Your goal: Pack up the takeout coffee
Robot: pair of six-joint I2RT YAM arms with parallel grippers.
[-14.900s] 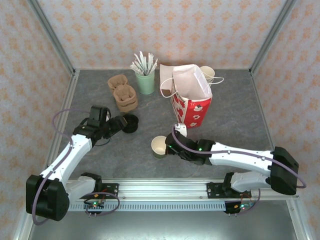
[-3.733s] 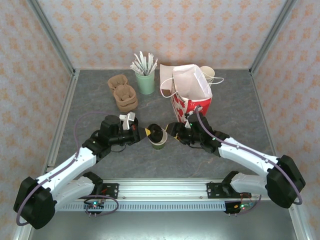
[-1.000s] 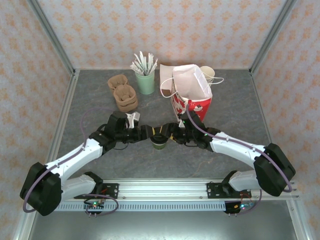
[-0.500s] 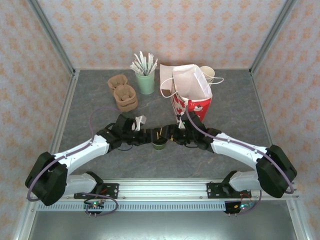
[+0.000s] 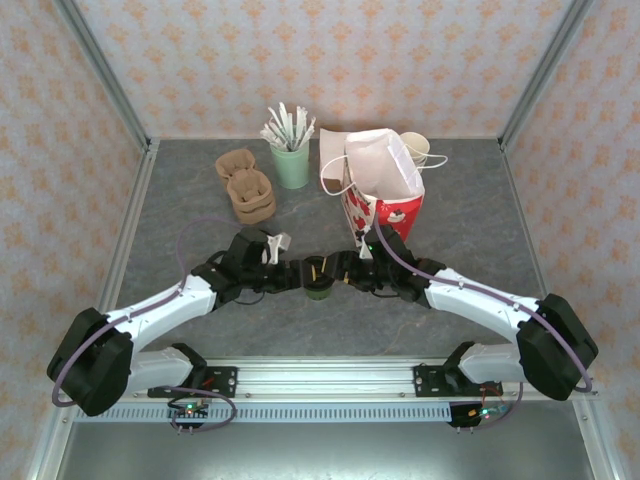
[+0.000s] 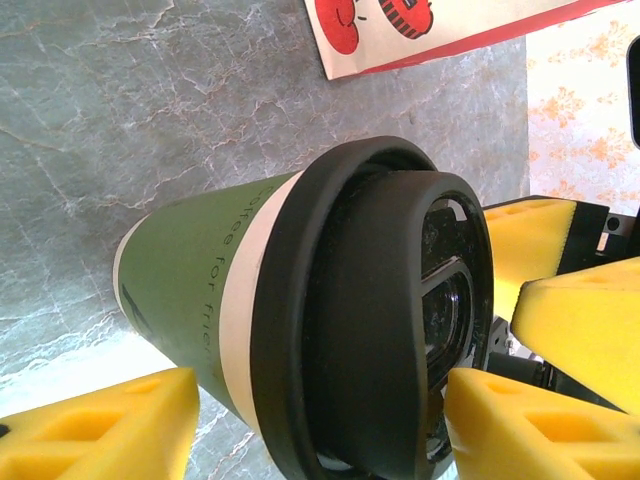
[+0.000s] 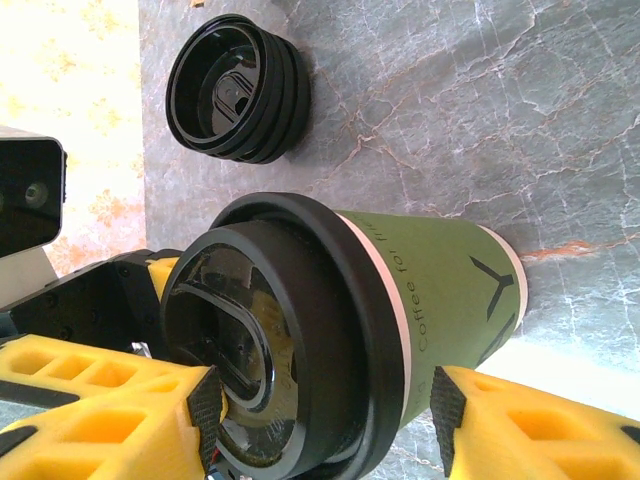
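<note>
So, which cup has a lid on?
The dark green paper cup in the middle: it wears a black lid. The pale green cup holds sticks; the cream cup behind the bag is open.

The takeout coffee [image 6: 200, 290] takes up the middle of the frame, tipped sideways as seen here. It has olive-green paper sides, a cream band, and a black plastic lid [image 6: 380, 320] seated on the rim. The left pincer [image 6: 320, 425] presses on the top of the lid, its yellow foam pads part open. The right pincer [image 6: 515, 285] presses in at the lid from the far side. Behind lie the grey marbled table [image 6: 150, 100] and the base of a red-and-white bag [image 6: 450, 30].
</note>
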